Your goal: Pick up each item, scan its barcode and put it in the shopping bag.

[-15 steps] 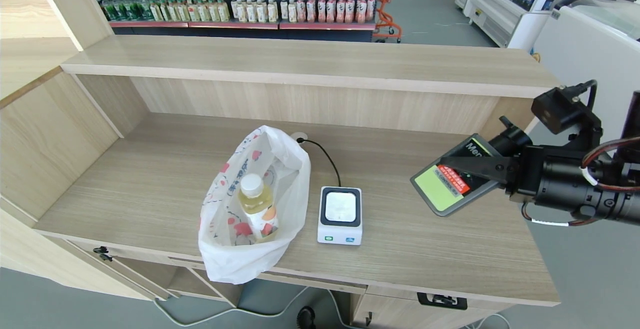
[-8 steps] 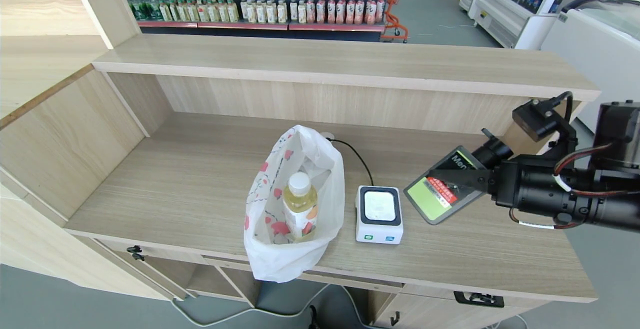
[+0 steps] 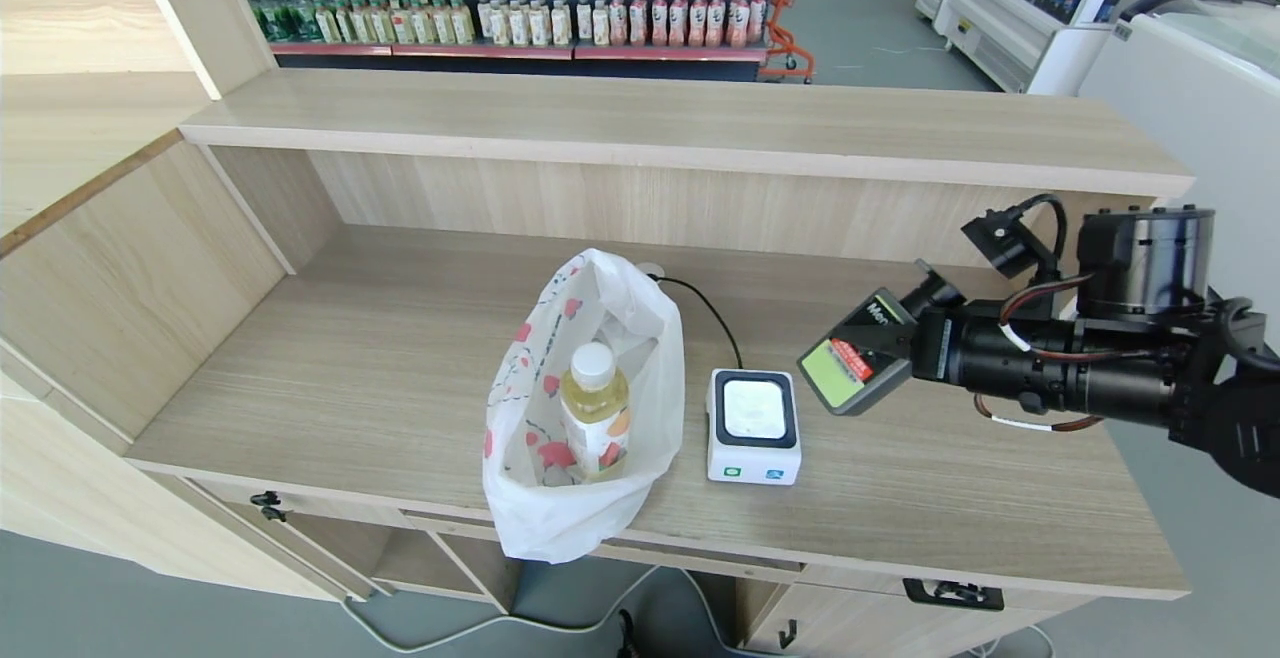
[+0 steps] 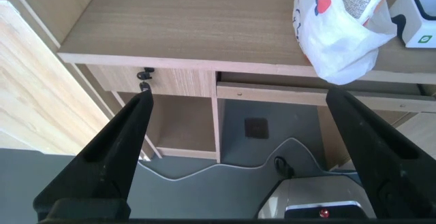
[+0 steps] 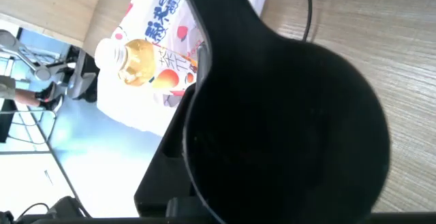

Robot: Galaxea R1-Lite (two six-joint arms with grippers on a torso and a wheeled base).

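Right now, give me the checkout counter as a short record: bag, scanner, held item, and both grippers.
Bag: shopping bag standing open on the counter, bottle upright inside
Scanner: scanner on the counter, right of the shopping bag
Held item: flat box with green and red labels, in the air right of the scanner
Right arm: right gripper shut on the flat box
Left arm: left gripper open, empty, raised in front of the counter
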